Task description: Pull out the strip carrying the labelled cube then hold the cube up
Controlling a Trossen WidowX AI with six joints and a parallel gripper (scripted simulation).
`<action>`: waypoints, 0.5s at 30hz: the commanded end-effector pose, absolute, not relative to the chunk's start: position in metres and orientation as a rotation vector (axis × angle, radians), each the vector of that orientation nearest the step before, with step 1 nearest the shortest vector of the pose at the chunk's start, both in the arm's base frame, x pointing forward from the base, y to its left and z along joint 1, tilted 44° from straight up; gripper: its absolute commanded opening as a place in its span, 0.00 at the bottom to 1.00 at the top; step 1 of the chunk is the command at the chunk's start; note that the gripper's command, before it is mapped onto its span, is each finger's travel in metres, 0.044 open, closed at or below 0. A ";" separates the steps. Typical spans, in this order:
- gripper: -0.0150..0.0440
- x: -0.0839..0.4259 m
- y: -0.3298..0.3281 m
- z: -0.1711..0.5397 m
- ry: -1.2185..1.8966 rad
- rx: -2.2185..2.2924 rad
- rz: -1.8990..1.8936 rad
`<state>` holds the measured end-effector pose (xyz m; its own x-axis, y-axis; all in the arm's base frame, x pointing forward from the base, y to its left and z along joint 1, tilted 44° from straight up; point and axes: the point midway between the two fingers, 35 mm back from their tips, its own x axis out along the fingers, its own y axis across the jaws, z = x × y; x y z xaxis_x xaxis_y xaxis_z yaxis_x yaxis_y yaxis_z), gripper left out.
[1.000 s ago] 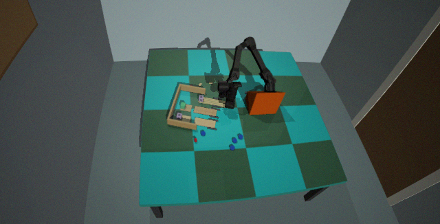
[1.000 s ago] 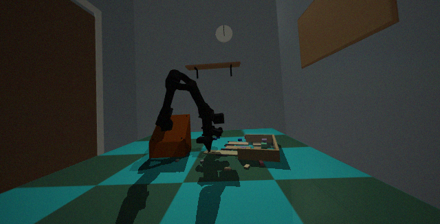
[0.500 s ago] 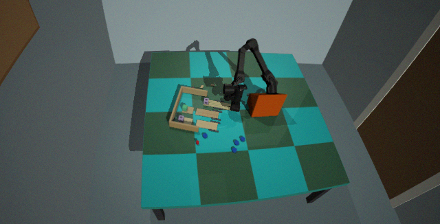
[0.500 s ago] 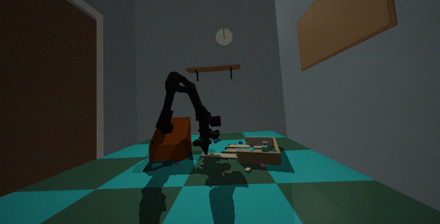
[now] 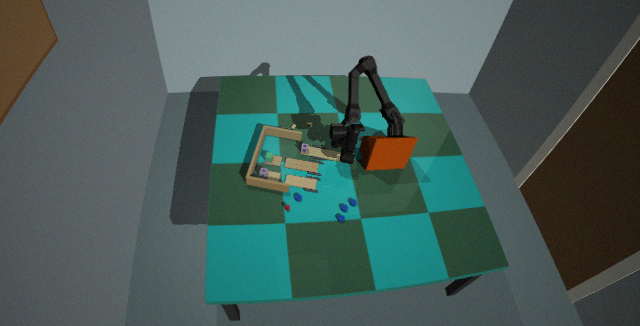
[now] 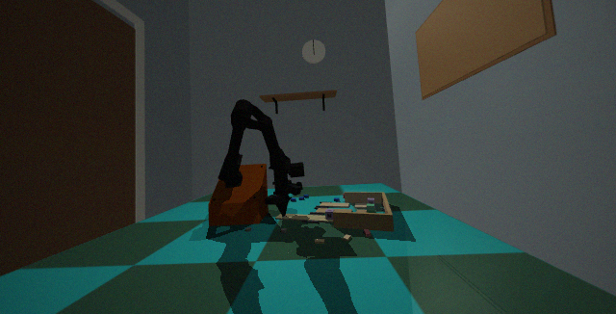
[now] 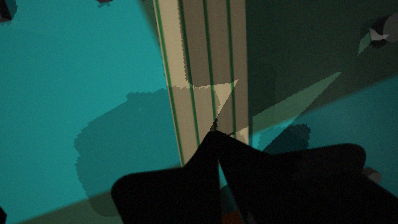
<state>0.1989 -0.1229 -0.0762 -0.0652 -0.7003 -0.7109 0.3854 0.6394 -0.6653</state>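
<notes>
A pale strip with green lines point(image 5: 320, 153) point(image 6: 305, 218) point(image 7: 200, 50) runs from the wooden enclosure's open side toward the arm's base. A purple cube with a dark mark point(image 5: 304, 148) point(image 6: 329, 215) sits on its far end. My gripper point(image 5: 346, 160) point(image 6: 284, 215) point(image 7: 213, 136) is shut and empty, its fingertips over or on the strip's near end; contact cannot be told. Two more strips, the middle one point(image 5: 301, 165) and the outer one point(image 5: 301, 182), each show a gap before a short piece inside. A green cube point(image 5: 269, 156) and another purple cube point(image 5: 263, 171) are on those short pieces.
The wooden enclosure point(image 5: 255, 158) point(image 6: 363, 221) has walls on three sides. Dark rails flank the strips. Several small blue things point(image 5: 298, 197) point(image 5: 352, 202) and a red one point(image 5: 287, 207) lie beside the strips. The orange block point(image 5: 390, 153) point(image 6: 241, 203) stands at the arm's base.
</notes>
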 end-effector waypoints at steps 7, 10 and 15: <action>0.25 0.180 -0.120 -0.081 1.397 -0.289 -0.915; 0.25 0.180 -0.120 -0.081 1.397 -0.289 -0.915; 0.25 0.180 -0.120 -0.081 1.397 -0.289 -0.915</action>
<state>0.1883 -0.1195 -0.0787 -0.0683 -0.7002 -0.7106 0.3817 0.6397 -0.6671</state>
